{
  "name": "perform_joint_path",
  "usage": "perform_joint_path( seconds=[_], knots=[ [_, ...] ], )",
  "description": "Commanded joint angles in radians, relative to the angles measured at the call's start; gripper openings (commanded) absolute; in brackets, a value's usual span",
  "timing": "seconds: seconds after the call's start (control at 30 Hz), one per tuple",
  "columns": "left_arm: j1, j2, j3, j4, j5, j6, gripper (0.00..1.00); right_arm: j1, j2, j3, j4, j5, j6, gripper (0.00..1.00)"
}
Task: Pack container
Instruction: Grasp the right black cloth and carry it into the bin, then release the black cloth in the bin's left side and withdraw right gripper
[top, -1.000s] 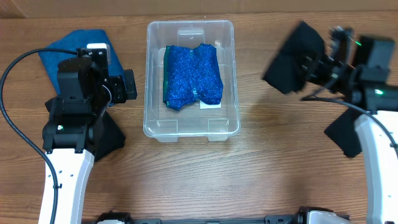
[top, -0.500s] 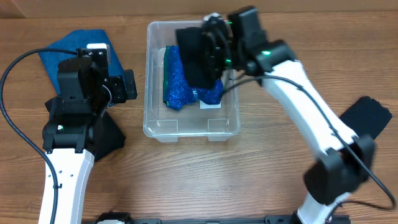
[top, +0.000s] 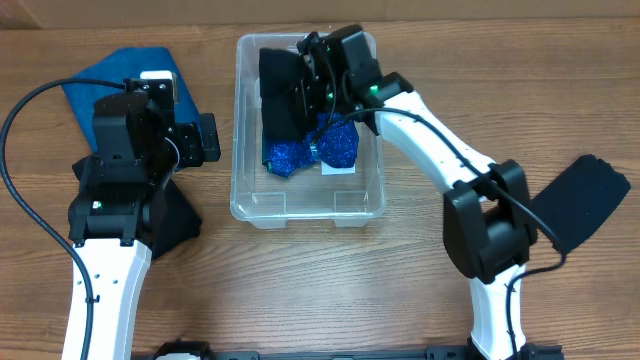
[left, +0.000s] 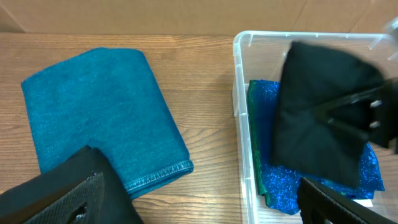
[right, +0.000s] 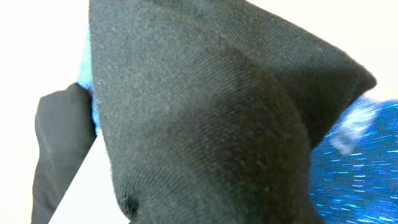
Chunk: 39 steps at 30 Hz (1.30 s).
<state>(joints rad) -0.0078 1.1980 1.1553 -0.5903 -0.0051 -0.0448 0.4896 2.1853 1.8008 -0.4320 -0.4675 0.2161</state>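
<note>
The brown wooden counter (top: 330, 290) is seen at the front. A left black cloth (top: 178, 218) is laid by the left arm, and a right black cloth (top: 585, 200) is laid far to the right. The left gripper (left: 199, 186) is spread wide with nothing in it. The container (top: 245, 195) is set in the middle of the counter, with a shiny blue cloth (top: 340, 148) inside. A held black cloth (top: 280, 95) is pinched by the right gripper (top: 318, 85) over the container's far part. A blue towel (top: 95, 80) is laid at the far left. A tan board (left: 186, 15) is seen behind.
</note>
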Motion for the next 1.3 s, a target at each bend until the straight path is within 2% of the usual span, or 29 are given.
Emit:
perform_joint_path(
  seconds=[0.0,0.2,0.23,0.27,0.3,0.33,0.53,0.63,0.77,0.87,1.03,1.17,1.27],
  knots=[
    [-0.005,0.006,0.026,-0.003,-0.009,0.022,1.00,0.032,0.029,0.039,0.024,-0.062,0.028,0.04],
    [-0.005,0.006,0.026,-0.019,-0.009,0.022,1.00,0.039,0.064,0.039,0.042,-0.103,0.027,0.04],
    [-0.005,0.006,0.026,-0.019,-0.009,0.022,1.00,0.039,0.064,0.039,0.043,-0.103,0.027,0.10],
    [-0.005,0.006,0.026,-0.019,-0.009,0.022,1.00,0.037,0.064,0.039,0.043,-0.100,0.027,0.39],
    [-0.005,0.006,0.026,-0.019,-0.009,0.022,1.00,0.033,0.064,0.039,0.041,-0.085,0.028,0.85],
    [-0.005,0.006,0.026,-0.019,-0.009,0.022,1.00,0.028,0.064,0.039,0.036,-0.069,0.028,1.00],
    [-0.005,0.006,0.026,-0.020,-0.002,0.019,1.00,-0.040,0.064,0.069,-0.048,0.033,0.042,1.00],
    [-0.005,0.006,0.026,-0.020,-0.002,0.019,1.00,-0.076,0.063,0.135,-0.150,0.034,-0.029,1.00],
    [-0.005,0.006,0.026,-0.018,-0.002,0.019,1.00,-0.081,0.047,0.285,-0.338,0.148,-0.145,1.00],
    [-0.005,0.006,0.026,-0.019,-0.003,0.019,1.00,-0.080,0.011,0.453,-0.500,0.295,-0.156,1.00],
    [-0.005,0.006,0.026,-0.018,-0.006,0.020,1.00,-0.206,-0.119,0.596,-0.671,0.519,0.056,1.00],
    [-0.005,0.006,0.026,-0.018,-0.006,0.023,1.00,-0.396,-0.214,0.596,-0.813,0.519,0.133,1.00],
    [-0.005,0.006,0.026,-0.018,-0.006,0.023,1.00,-0.592,-0.246,0.596,-0.985,0.515,0.183,1.00]
  ],
)
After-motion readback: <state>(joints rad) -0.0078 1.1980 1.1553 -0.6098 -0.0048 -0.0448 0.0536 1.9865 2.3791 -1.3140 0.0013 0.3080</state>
